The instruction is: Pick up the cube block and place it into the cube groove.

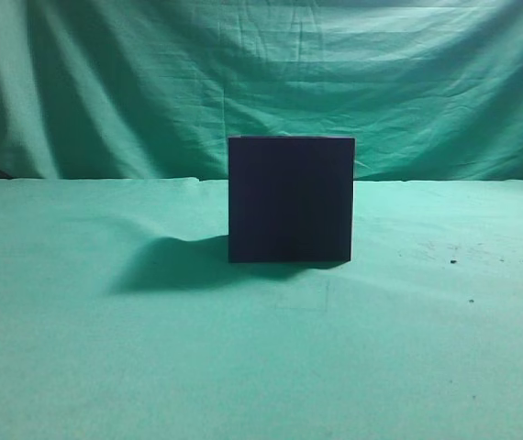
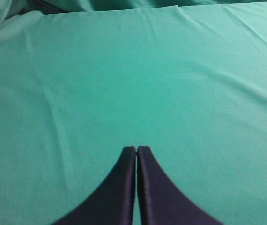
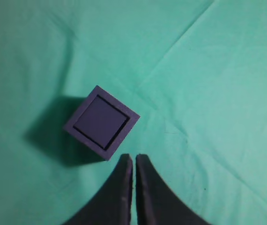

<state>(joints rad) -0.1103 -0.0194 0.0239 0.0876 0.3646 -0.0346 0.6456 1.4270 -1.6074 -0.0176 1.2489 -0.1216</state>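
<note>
Just ahead of the right gripper (image 3: pixel 133 157) and a little to its left, the dark box (image 1: pixel 289 200) stands on the green cloth (image 2: pixel 124 70), seen from straight above in the right wrist view. Its top shows a square groove (image 3: pixel 90 133) outlined by a thin dark seam. The flat purple face filling that outline looks like the cube block (image 3: pixel 100 121) seated flush inside, though an empty recess with a matching floor cannot be ruled out. No loose block lies anywhere on the cloth in any view, which supports the first reading, and the task then looks finished.

This gripper has its fingers pressed together with nothing between them. It hangs above and beside the box rather than over the opening, probably so that it stays clear of the top. The left gripper (image 2: pixel 137 148) is likewise closed and empty, with only bare cloth ahead of it, so it seems parked out of the way.

Nothing stands between either gripper and the box. Beyond them there are only cloth creases, the hanging green curtain (image 1: pixel 243 73) and the box's shadow (image 1: pixel 170 266).
</note>
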